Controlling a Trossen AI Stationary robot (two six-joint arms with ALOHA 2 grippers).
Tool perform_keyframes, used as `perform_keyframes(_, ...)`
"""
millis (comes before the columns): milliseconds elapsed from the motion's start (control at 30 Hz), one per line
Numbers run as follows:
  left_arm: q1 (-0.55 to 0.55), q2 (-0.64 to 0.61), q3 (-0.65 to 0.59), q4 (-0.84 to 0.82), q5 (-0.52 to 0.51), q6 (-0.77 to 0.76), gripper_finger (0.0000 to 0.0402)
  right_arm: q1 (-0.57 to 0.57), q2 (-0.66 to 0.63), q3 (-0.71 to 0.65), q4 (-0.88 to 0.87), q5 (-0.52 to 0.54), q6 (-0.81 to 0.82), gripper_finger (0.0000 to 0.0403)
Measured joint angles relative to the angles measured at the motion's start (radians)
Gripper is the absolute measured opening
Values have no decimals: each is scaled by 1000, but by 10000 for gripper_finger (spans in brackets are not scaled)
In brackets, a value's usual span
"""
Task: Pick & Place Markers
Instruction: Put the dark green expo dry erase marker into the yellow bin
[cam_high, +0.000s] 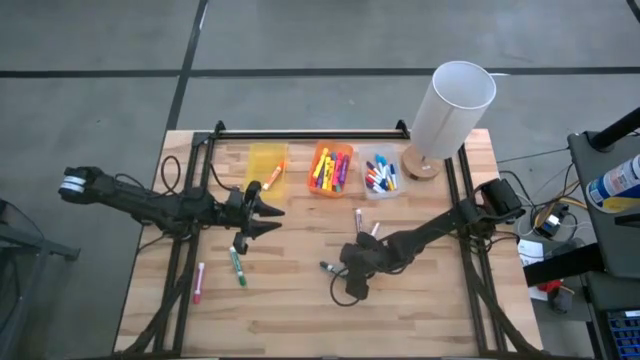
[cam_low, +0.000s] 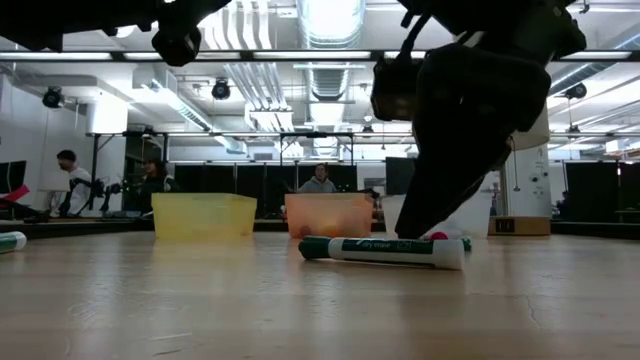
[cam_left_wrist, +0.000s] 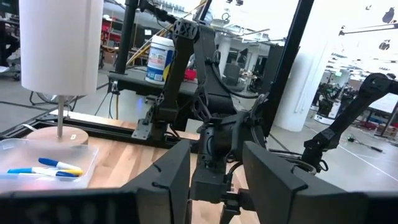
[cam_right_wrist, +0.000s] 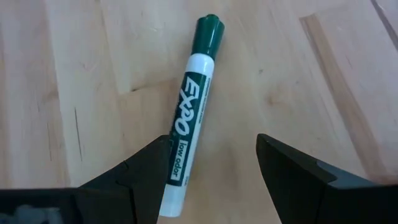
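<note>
A: Where is your right gripper (cam_right_wrist: 211, 165) sitting?

B: You are hovering it low over the wooden table (cam_high: 440, 310), fingers spread apart with nothing between them. The green-capped marker (cam_right_wrist: 186, 118) is lying flat on the wood, its white barrel just beside one finger (cam_right_wrist: 140, 171).

A: And your left gripper (cam_high: 268, 212)?

B: You are holding it raised near the yellow bin (cam_high: 266, 160), jaws parted and empty. More markers are lying loose: a pink one (cam_high: 198, 282), a green one (cam_high: 239, 267). Others are sitting in the orange bin (cam_high: 330, 170) and clear bin (cam_high: 381, 177).
</note>
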Motion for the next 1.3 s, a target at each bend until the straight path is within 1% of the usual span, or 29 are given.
perform_keyframes(67,0,0,0,0,0,5,142,2,4,-4,7,0,-1,233)
perform_keyframes(233,0,0,0,3,0,11,142,22,72,33,8,8,-34,233)
perform_keyframes(433,0,2,0,14,0,11,142,56,160,144,-106,88,-68,230)
perform_keyframes(533,0,3,0,15,0,12,142,60,173,185,-156,86,-76,220)
perform_keyframes(633,0,4,0,14,0,21,142,60,167,191,-162,84,-78,198)
perform_keyframes(700,0,4,0,15,0,17,142,54,164,191,-161,79,-79,174)
perform_keyframes(933,0,4,-1,-14,2,-10,142,16,162,190,-161,46,-79,58)
perform_keyframes(1133,1,5,-2,-43,-4,-11,142,-2,141,186,-138,41,-114,53)
perform_keyframes(1300,1,5,-2,-44,-5,10,142,-9,99,200,-111,109,-160,53)
